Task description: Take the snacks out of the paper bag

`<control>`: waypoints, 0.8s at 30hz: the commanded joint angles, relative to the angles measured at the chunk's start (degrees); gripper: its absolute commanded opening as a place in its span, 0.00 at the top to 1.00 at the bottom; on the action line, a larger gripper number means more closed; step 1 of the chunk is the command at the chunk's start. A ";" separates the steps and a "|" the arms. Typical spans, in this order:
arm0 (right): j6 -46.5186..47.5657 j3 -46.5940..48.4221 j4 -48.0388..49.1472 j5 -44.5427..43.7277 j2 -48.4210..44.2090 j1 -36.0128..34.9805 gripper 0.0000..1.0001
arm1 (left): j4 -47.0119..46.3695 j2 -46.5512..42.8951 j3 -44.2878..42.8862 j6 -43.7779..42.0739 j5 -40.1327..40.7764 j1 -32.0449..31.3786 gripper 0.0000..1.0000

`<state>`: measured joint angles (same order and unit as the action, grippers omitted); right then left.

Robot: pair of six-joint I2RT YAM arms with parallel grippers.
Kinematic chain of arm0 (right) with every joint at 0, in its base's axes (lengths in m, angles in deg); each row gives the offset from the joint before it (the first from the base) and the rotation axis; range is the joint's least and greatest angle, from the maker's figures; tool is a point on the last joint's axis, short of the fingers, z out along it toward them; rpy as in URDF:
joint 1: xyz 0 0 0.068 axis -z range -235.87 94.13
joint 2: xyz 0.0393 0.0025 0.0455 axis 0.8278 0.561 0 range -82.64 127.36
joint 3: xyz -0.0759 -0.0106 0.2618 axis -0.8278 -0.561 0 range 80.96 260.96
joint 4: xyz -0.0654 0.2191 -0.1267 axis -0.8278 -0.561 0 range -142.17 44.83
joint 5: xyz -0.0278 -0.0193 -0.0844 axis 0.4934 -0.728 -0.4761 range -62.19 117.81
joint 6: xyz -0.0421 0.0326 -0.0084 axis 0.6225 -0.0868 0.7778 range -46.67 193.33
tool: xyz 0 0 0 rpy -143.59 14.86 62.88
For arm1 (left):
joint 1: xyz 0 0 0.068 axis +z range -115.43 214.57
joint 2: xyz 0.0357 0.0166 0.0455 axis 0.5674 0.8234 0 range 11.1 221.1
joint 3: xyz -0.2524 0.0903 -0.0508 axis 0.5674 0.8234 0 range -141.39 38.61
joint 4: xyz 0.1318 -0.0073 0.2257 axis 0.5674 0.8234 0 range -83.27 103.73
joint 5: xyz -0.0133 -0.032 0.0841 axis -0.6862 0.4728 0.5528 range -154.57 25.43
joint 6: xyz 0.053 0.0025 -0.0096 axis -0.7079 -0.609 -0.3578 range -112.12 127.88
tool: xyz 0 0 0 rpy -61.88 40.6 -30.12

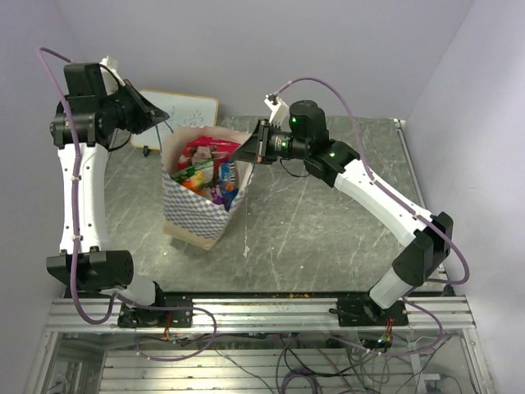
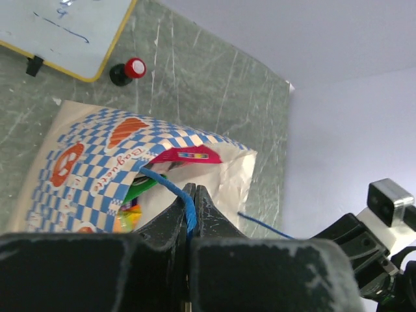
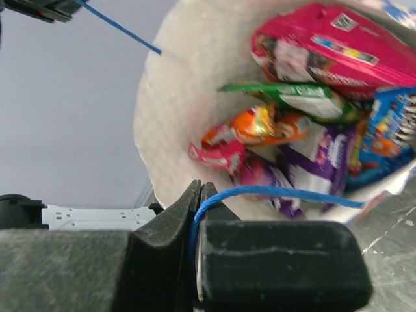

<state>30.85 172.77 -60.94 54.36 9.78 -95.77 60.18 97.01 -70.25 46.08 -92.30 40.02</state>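
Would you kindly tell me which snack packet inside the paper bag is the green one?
The slim green packet, wedged between the large pink packet and the orange packet.

We note bright, even, diffuse light with faint shadows; wrist-view foregrounds are soft-focused, and the snacks (image 3: 260,127) show slight glare.

The grey-green streaky table (image 1: 328,222) carries a cream paper bag with blue-and-white checks (image 1: 193,215). Behind the bag sit a yellow-framed whiteboard (image 1: 193,111) and a small red-and-black knob (image 2: 129,70).
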 commanded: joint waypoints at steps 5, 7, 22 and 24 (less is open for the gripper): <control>-3.44 -1.57 -1.05 -4.36 -1.79 0.45 0.83 | -21.01 -7.47 8.62 9.30 -9.81 2.17 0.93; -5.69 -2.31 -2.91 -5.02 -3.37 1.75 0.55 | -25.04 -9.68 13.08 12.17 -11.39 2.10 0.93; -28.50 12.65 -25.58 -11.53 -9.86 16.78 0.00 | -17.96 -12.16 18.23 6.95 -14.05 1.97 0.93; -32.09 12.03 -24.58 -9.44 -9.95 17.57 0.00 | -17.86 -11.79 18.54 6.43 -14.31 1.95 0.93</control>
<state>7.88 183.43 -82.55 44.02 1.06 -79.49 43.00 87.46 -52.19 54.10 -103.36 42.08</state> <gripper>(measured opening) 0.999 0.074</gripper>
